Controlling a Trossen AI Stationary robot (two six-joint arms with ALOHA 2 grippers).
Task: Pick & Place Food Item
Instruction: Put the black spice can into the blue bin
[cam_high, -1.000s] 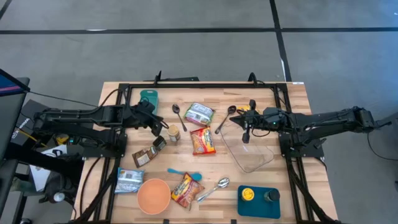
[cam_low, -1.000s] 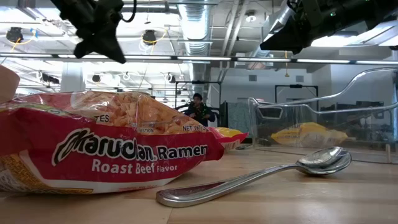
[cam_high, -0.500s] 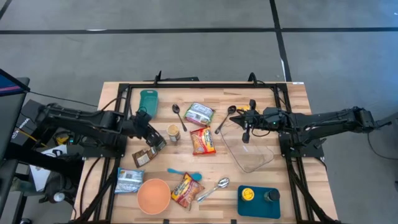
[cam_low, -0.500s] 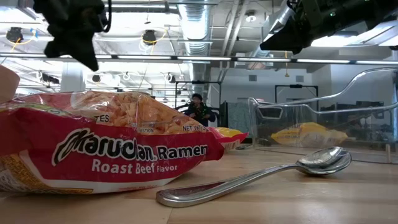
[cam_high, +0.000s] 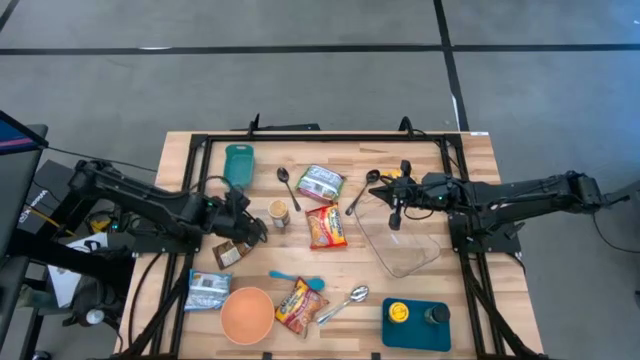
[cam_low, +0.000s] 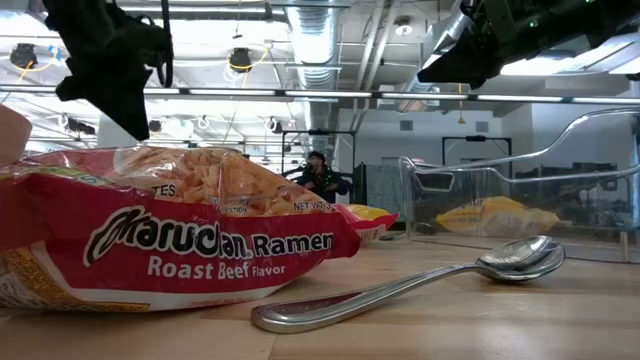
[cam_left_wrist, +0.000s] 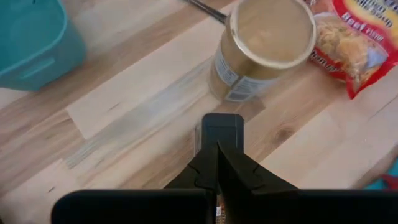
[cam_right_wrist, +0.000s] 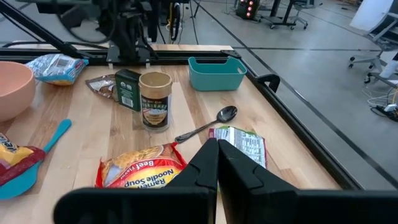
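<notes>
The left gripper (cam_high: 250, 226) hangs with fingers pressed together, holding nothing, just beside the jar (cam_high: 280, 214). Going in shut like this would likely knock the jar over toward the ramen (cam_high: 327, 227) beyond it. Farther off, the right gripper (cam_high: 396, 190), also shut and empty, waits over the clear tub (cam_high: 405, 243).

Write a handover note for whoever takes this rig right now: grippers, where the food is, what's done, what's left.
Left gripper: shut, empty, above the dark-capped container and brown pouch, beside the small jar.
Right gripper: shut, empty, waiting over the clear container's far rim.
Food: ramen packs, green pouch and silver pouch all lie on the table.
Done: nothing gripped.
Left: pick one food item, place it.
</notes>
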